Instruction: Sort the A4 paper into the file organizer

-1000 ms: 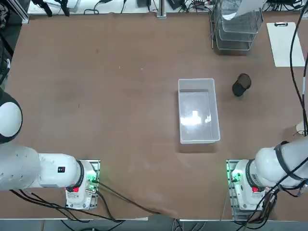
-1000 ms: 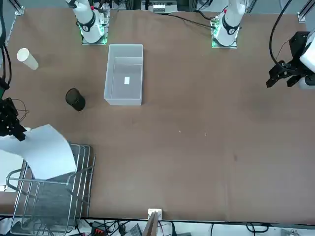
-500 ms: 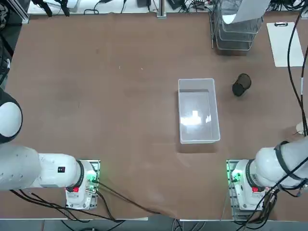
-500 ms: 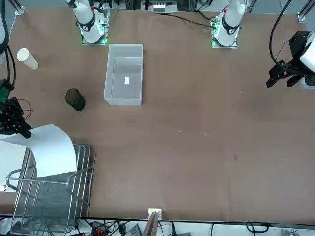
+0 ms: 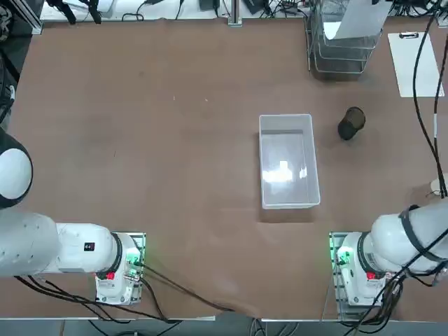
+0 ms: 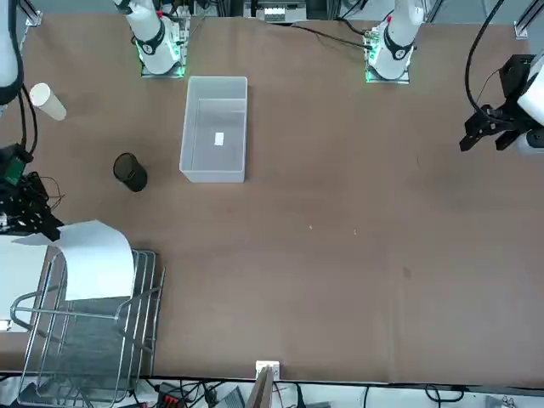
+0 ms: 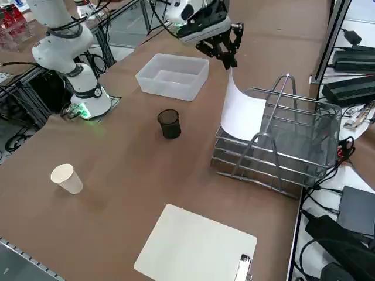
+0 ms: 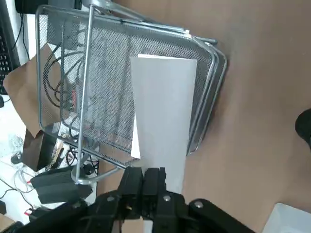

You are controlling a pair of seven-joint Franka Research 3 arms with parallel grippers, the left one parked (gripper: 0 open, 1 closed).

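Since a second ago, the A4 paper (image 6: 98, 259) has sunk lower over the file organizer (image 6: 85, 336), far right on the table (image 6: 340, 238). Right gripper (image 8: 146, 180) pinches its near edge. Open tabletop lies left; clipboard (image 7: 196, 249), clear bin (image 6: 215, 127), black cup (image 6: 129, 172) stand apart.

Upper centre of the frame: right gripper (image 7: 228, 61), fingers pinched on the top edge of the A4 paper (image 7: 242, 113). Sheet hanging curved, lower end resting inside the near end of the file organizer (image 7: 293, 146) at centre right. Left of the rack, a dark cup (image 7: 170, 124) upright on the table (image 7: 111, 170). Above it, a clear bin (image 7: 173, 76). At left, a paper cup (image 7: 66, 178) standing upright. Along the bottom, a white clipboard (image 7: 196, 246), clip toward the right.
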